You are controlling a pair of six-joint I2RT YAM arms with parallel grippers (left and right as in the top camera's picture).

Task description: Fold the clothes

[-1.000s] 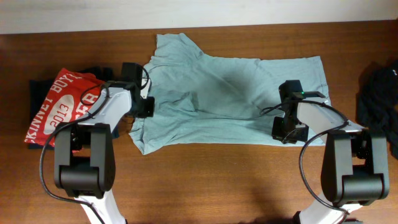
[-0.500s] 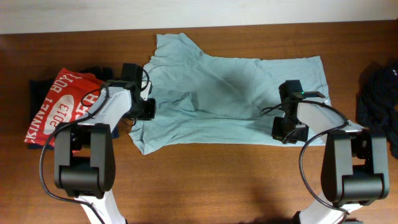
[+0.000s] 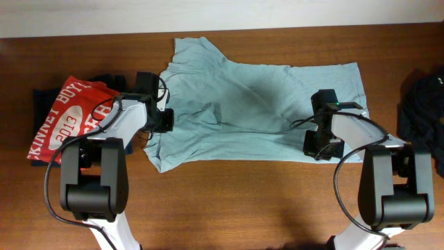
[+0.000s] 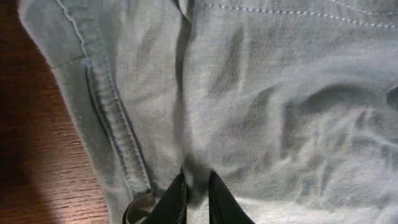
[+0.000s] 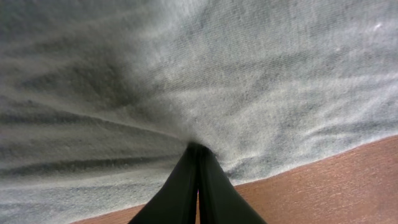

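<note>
Tabletop [image 3: 236, 201] of dark brown wood fills the overhead view, with a pale strip along its upper edge. A pale grey-blue t-shirt [image 3: 257, 111] lies spread across the upper middle of the frame, its hem toward the right and its sleeves toward the left, with soft creases running through the middle.

Two arms reach in from the bottom of the frame. The left arm [image 3: 121, 121] ends at the shirt's left edge and the right arm [image 3: 361, 132] at its lower right part.

A red shirt [image 3: 69, 118] with white lettering lies at the left of the frame on top of a dark garment [image 3: 41, 101], close to the t-shirt but apart from it. A black garment [image 3: 420, 114] sits at the right edge, well apart.

In the left wrist view the left jaws stand slightly apart, clamped on a raised fold of the t-shirt just beside a stitched seam. In the right wrist view the right jaws are pressed together on a pinch of the cloth near its edge, and wrinkles fan out from their tips.
</note>
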